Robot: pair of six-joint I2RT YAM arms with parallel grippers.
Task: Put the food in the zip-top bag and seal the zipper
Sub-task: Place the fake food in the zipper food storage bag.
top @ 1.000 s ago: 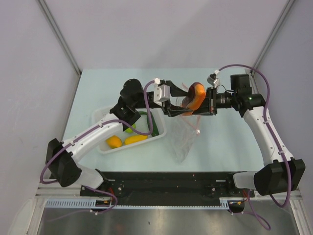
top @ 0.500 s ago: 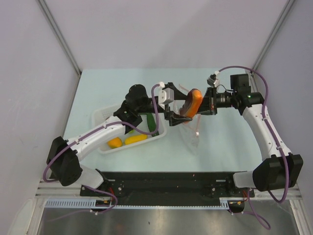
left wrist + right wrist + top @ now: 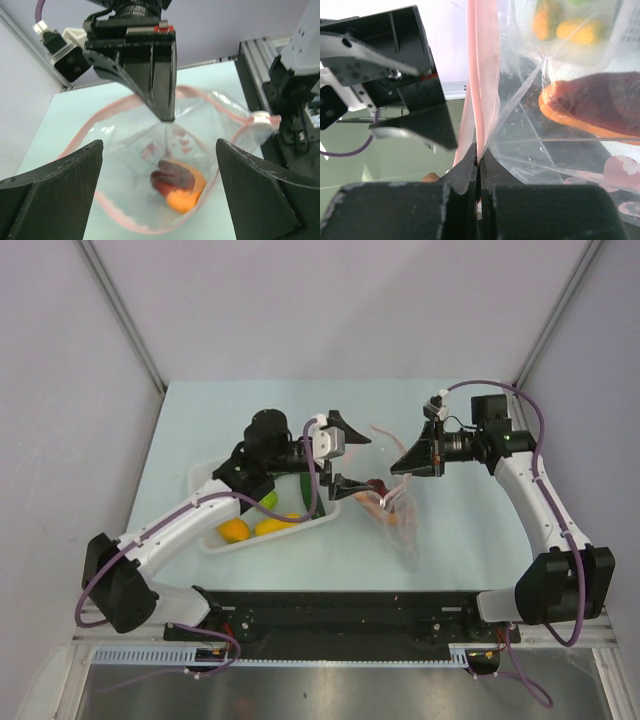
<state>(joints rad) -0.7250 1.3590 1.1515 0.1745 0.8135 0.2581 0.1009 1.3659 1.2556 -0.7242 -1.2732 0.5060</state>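
**Operator:** Start at the left. What did the white basket (image 3: 200,483) hold, and why?

**Technician:** It served as the supply bin for the food. Four pieces could be counted: one orange fruit (image 3: 233,530), one yellow fruit (image 3: 276,525), one lime-green ball (image 3: 266,501) and one dark green cucumber (image 3: 315,495). The left arm covered part of the basket, so more could have been hidden.

**Operator:** And the left hand (image 3: 159,147)?

**Technician:** Its jaws stood wide apart and gripped nothing. It hovered right of the basket, facing the bag mouth, which is where a drop into the bag would be made.

**Operator:** Where was the zip-top bag (image 3: 125,150)?

**Technician:** There was one bag, hanging between the two hands above the counter (image 3: 480,530) with its mouth agape. It contained one reddish-brown and orange piece (image 3: 177,186).

**Operator:** And the right hand (image 3: 479,162)?

**Technician:** It was fully closed, pinching the pink zipper (image 3: 480,60) at the far edge. Judged purpose: to keep the mouth raised and open for loading.
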